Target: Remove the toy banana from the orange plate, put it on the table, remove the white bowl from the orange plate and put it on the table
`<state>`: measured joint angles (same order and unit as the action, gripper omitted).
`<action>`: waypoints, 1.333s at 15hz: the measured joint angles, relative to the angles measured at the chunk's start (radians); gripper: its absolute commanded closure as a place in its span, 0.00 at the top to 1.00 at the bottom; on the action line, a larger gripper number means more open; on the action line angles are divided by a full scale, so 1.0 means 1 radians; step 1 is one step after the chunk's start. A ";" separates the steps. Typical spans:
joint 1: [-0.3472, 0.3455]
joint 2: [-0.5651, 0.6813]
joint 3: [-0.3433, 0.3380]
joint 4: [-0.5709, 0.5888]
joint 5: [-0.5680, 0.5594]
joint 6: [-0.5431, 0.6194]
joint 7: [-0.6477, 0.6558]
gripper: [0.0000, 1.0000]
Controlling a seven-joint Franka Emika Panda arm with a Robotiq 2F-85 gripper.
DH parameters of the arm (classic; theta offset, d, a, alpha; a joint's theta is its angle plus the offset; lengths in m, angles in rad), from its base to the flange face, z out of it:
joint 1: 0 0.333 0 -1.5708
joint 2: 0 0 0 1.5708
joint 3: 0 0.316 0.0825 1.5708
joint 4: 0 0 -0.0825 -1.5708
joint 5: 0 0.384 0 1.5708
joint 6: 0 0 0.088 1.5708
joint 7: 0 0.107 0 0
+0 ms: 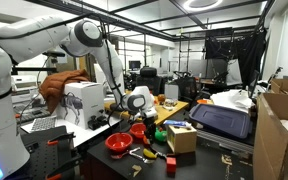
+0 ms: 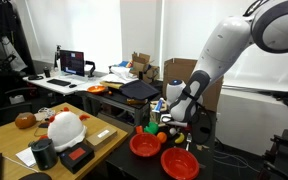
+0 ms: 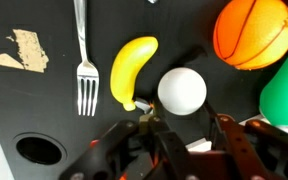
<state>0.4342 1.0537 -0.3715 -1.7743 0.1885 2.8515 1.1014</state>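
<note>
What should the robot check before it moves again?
1. Small curved yellow plastic toy banana off the plate: ok. It lies on the dark table top.
2. Tool empty: probably not. It looks partly closed, probably with something gripped.
3. Round white piece beside the banana is the bowl: cannot tell. It looks like it is held between the fingers, not on a plate.
4. Silver metal fork out of the way: ok. It lies apart from the banana.
5. Red-orange dishes empty: ok, they look empty in an exterior view.
</note>
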 measured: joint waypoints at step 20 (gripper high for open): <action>0.089 0.166 -0.116 0.175 -0.111 -0.031 0.269 1.00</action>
<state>0.5232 1.2196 -0.4871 -1.5990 0.0774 2.8200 1.3702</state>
